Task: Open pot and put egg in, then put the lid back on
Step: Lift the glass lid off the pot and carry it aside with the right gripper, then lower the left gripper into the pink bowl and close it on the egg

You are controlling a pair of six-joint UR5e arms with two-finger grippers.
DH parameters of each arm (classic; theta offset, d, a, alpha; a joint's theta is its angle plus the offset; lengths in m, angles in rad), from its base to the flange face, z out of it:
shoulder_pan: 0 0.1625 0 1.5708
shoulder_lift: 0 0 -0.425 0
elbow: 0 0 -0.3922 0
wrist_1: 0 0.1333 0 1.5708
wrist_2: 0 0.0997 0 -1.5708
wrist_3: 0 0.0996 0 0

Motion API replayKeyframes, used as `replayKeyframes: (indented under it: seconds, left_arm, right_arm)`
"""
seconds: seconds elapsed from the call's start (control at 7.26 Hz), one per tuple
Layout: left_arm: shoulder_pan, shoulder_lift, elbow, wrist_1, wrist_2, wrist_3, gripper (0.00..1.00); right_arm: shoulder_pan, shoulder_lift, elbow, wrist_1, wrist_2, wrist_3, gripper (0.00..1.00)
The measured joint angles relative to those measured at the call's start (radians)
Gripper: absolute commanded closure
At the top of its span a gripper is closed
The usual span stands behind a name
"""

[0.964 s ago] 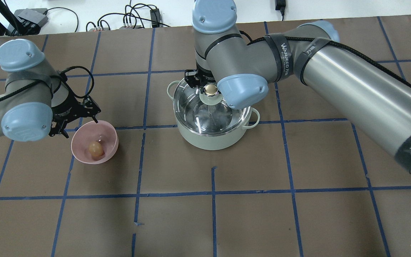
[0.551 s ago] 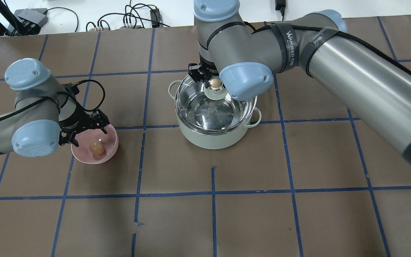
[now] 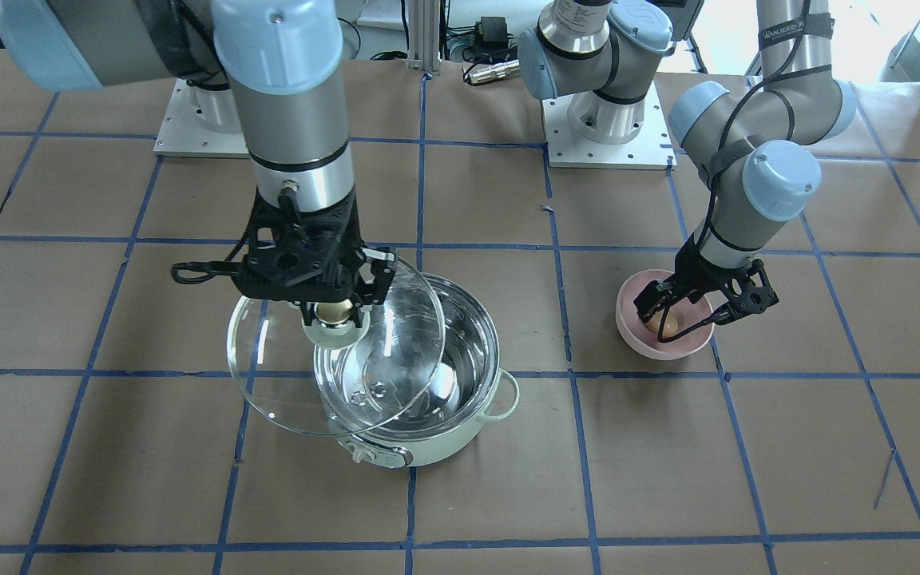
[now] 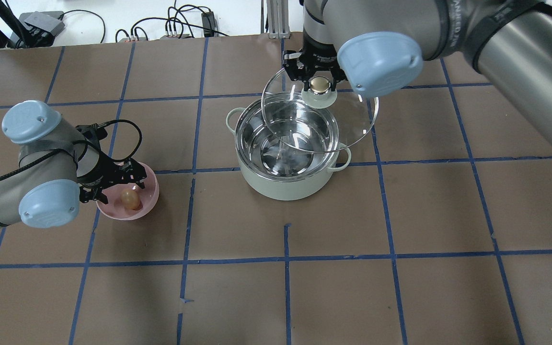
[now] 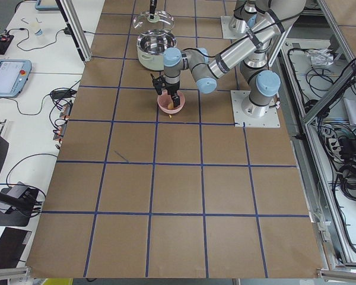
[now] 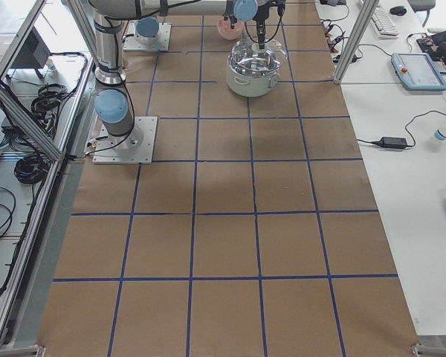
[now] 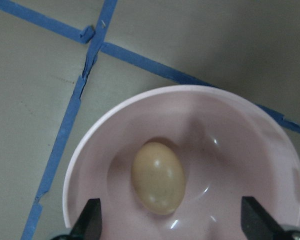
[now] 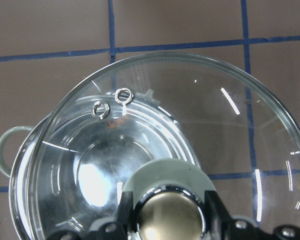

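The mint-green pot [image 4: 281, 188] stands open mid-table, its steel inside empty; it also shows in the front view [image 3: 436, 443]. My right gripper [image 4: 319, 84] is shut on the beige-gold knob of the glass lid [image 4: 355, 120]. It holds the lid tilted in the air, above the pot's far right rim [image 3: 284, 387] [image 8: 230, 115]. The egg [image 4: 131, 199] lies in a pink bowl [image 4: 150, 199]. My left gripper [image 4: 113, 186] is open just above the bowl, with a fingertip on either side of the egg [image 7: 158, 177] and not touching it [image 3: 665, 323].
The table is brown paper with a blue tape grid [image 4: 285, 258]. Cables and boxes [image 4: 175, 26] lie beyond its far edge. The two arm bases [image 3: 604, 120] stand on plates at the robot's side. The pot's control knob [image 3: 362, 455] faces away from the robot.
My right gripper has lifted the lid off the pot and carried it up, back and to the right. My left gripper has come down over the pink bowl and now straddles the egg.
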Motion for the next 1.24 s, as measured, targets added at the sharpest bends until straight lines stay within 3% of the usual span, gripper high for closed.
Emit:
replayKeyframes:
  seconds: [0.69,1.24]
  left_arm:
    - [-0.004,-0.029,-0.003,0.036,0.006,-0.004,0.03]
    - [-0.019,-0.036,-0.002,0.036,0.001,-0.21,0.03]
  right_arm:
    - [-0.295,-0.154,0.009,0.21,0.064,-0.339,0.67]
    - [-0.328,-0.168,0.012,0.24,0.106,-0.373,0.67]
